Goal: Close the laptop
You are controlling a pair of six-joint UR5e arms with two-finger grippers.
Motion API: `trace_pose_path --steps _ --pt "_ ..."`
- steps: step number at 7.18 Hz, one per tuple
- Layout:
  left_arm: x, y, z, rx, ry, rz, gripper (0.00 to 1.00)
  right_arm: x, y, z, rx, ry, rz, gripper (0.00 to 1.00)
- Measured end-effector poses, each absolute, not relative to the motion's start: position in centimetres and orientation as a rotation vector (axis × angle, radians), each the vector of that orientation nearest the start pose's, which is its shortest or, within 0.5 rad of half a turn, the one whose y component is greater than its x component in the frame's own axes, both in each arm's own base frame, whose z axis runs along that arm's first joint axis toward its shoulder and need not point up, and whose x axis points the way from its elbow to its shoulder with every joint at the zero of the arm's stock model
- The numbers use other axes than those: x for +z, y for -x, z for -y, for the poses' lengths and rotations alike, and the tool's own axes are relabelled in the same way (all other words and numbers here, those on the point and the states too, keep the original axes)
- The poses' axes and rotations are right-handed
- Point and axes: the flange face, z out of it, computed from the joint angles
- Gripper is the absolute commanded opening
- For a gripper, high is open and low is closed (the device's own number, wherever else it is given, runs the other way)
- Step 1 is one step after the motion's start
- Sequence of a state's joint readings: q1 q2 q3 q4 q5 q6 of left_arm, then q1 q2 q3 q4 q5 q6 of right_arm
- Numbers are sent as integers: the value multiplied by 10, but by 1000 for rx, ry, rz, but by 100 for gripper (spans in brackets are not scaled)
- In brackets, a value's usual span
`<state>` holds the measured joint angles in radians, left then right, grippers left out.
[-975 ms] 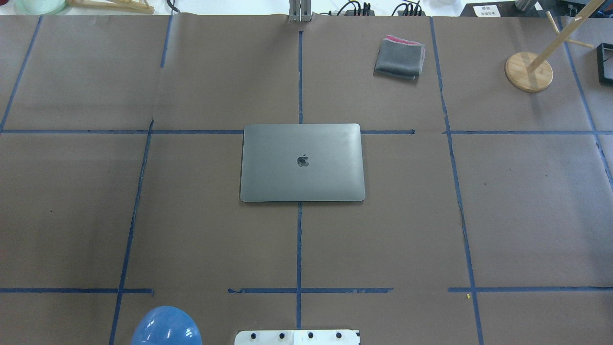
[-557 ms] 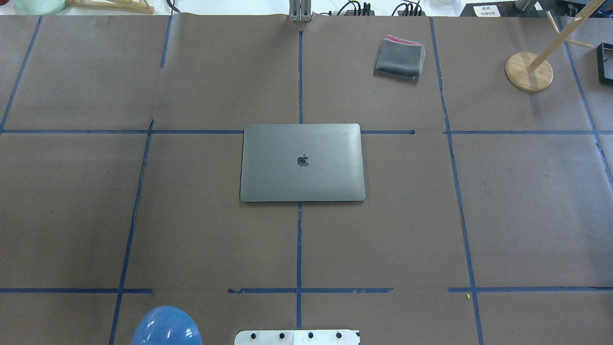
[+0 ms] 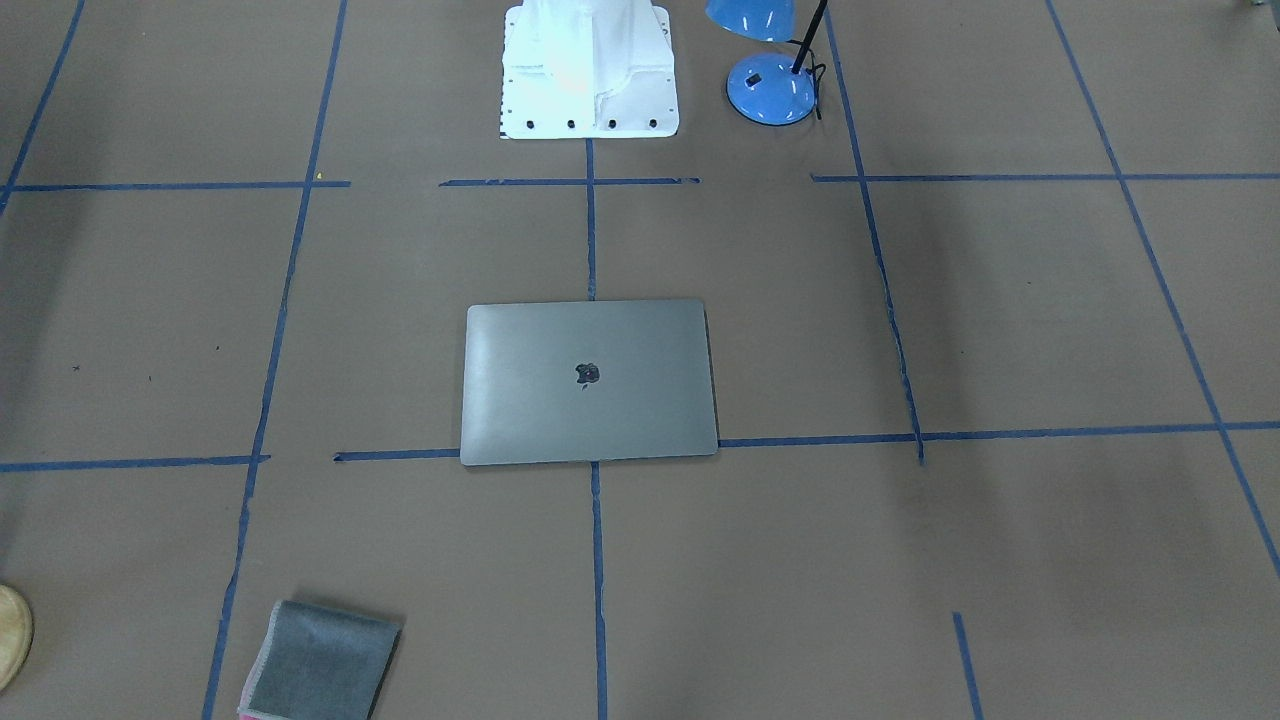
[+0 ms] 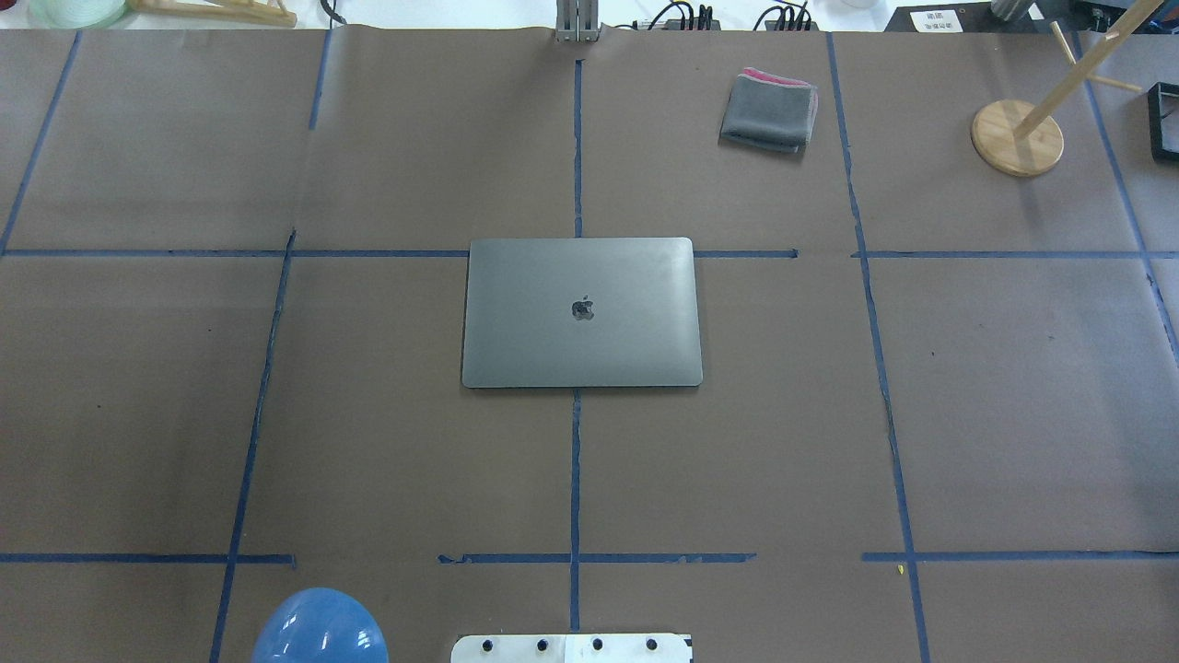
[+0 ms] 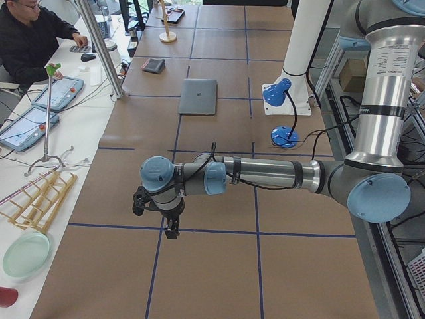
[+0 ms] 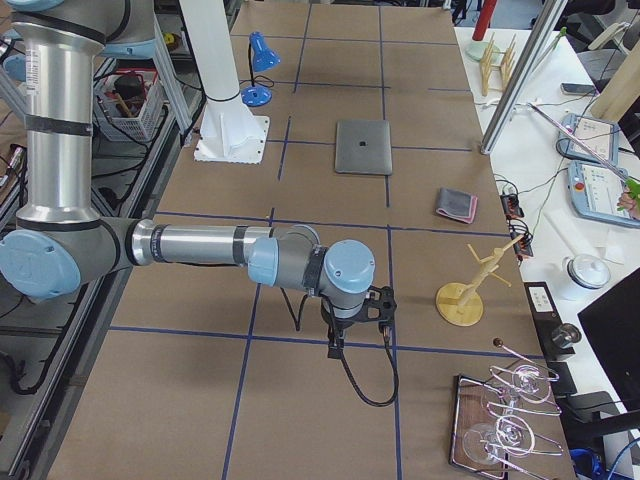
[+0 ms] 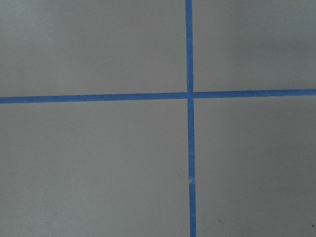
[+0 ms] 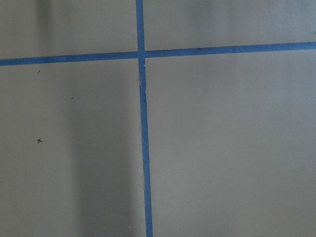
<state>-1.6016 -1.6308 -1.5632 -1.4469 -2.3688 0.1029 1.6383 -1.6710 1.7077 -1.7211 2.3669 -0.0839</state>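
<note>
Laptop (image 4: pixel 581 313) lies shut and flat in the middle of the desk (image 4: pixel 138 414), lid up with the dark logo showing. It sits between the two tools and well apart from both. Set against the overhead view of a second ago, nothing differs: it is on the same spot, square over the same cross of blue tape (image 4: pixel 576 479), and no arm has come into that view.

The left tool (image 5: pixel 157 212) shows only in the view from the desk's left end. It hangs well above the bare desk beside a tape line, pointing down, with nothing seen in it. I cannot tell whether its fingers are apart or together. Its wrist camera shows only brown paper and a tape cross. From this tool, the blue lamp (image 4: pixel 320 628) stands on the way towards the laptop, on the robot's side of the desk.

Beyond the laptop, nearer the right tool (image 6: pixel 360 335), a folded grey cloth (image 4: pixel 769 112) lies on the operators' side, and past it is a wooden stand (image 4: pixel 1017 138). Neither has moved. The right tool also shows only from its own end of the desk. It points down over a tape line near the stand. Its state cannot be told, and its wrist camera shows only paper and tape.
</note>
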Motion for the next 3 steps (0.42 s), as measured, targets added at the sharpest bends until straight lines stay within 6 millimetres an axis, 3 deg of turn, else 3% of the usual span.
trace_pose_path --steps 3 --pt "643 78 509 39 16 -801 100 648 -92 438 28 40 802 100"
